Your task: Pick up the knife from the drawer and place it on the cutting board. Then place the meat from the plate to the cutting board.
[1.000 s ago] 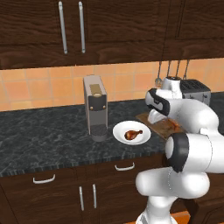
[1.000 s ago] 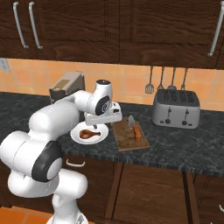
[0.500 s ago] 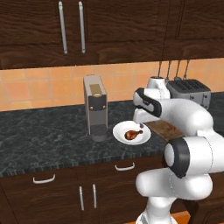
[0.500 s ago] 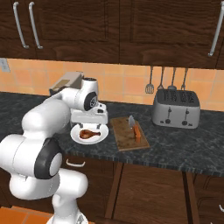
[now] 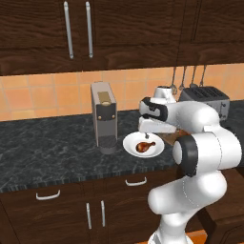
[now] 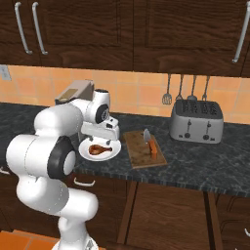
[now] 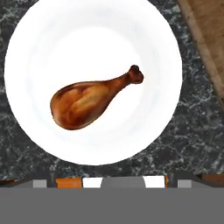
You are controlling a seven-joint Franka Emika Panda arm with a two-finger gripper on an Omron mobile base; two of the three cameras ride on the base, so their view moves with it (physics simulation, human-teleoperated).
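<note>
The meat (image 7: pixel 87 103), a glossy reddish-brown drumstick, lies in the middle of the white plate (image 7: pixel 109 35) on the dark counter. My gripper (image 5: pixel 147 135) hangs just above it, pointing down, open and empty; its tips barely show at the bottom of the hand view. From the sides, the drumstick (image 5: pixel 145 146) (image 6: pixel 99 149) sits right under the hand (image 6: pixel 100 140). To the plate's right lies the brown cutting board (image 6: pixel 139 151) (image 7: pixel 208 26). The knife (image 6: pixel 149 141) rests on it, grey blade toward the wall, its handle looking orange.
A grey coffee machine (image 5: pixel 104 119) stands close to the plate's left. A silver toaster (image 6: pixel 196 120) sits at the back right, with long-handled utensils (image 6: pixel 185 88) hanging on the wall above it. The counter's front edge runs just before the plate.
My arm has swung left, from over the cutting board to over the plate. The knife stays on the board and the drumstick has not moved.
</note>
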